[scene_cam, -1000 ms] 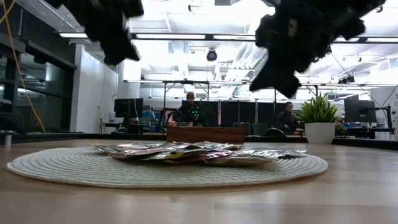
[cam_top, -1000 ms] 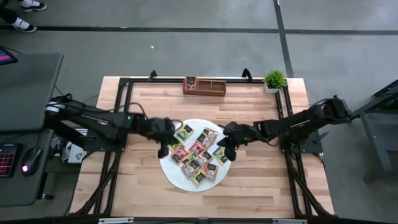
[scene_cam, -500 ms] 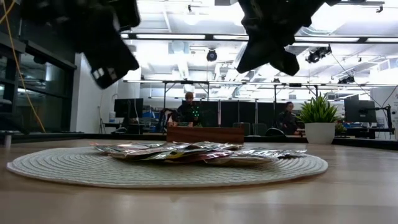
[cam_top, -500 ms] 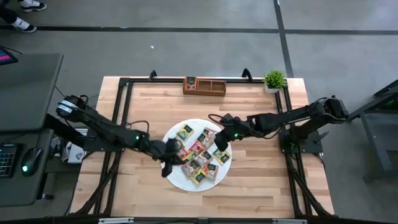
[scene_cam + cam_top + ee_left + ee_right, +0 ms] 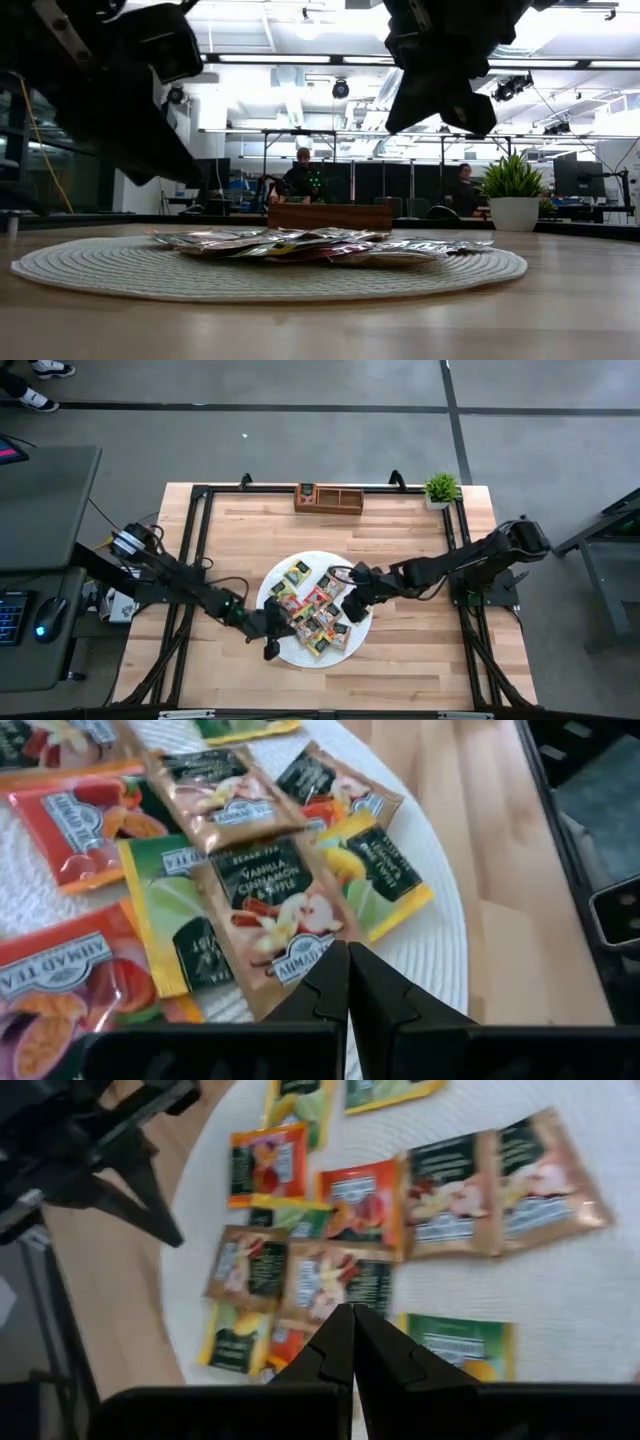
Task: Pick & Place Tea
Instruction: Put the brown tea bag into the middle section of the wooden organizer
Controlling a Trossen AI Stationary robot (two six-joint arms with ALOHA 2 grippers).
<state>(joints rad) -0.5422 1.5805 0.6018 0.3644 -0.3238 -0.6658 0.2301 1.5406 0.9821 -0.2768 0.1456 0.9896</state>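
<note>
From above: the tea packets [image 5: 316, 615] lie clustered and overlapping on the round white mat [image 5: 283, 647] at the middle of the wooden table [image 5: 400, 660]; bare board lies all around the mat; the wooden tray [image 5: 328, 499] and a potted plant [image 5: 440, 489] stand at the far edge, well apart from it. The left gripper [image 5: 270, 641] hangs over the mat's near-left rim; the right gripper [image 5: 352, 605] over the packets' right side.

At table height: the packets [image 5: 300, 245] lie flat and low on the mat [image 5: 120, 272]; both grippers hang clear above them; tray [image 5: 330, 216] and plant [image 5: 513, 195] show behind, with seated people beyond.

Left wrist: fingers [image 5: 325, 982] pressed together, holding nothing, over a brown vanilla packet [image 5: 268, 910] near the mat's edge [image 5: 440, 960].

Right wrist: fingers [image 5: 335, 1342] likewise together and empty, above the spread packets [image 5: 350, 1210]; the left gripper [image 5: 150, 1200] shows beyond the mat's rim [image 5: 185, 1280], over bare wood.
</note>
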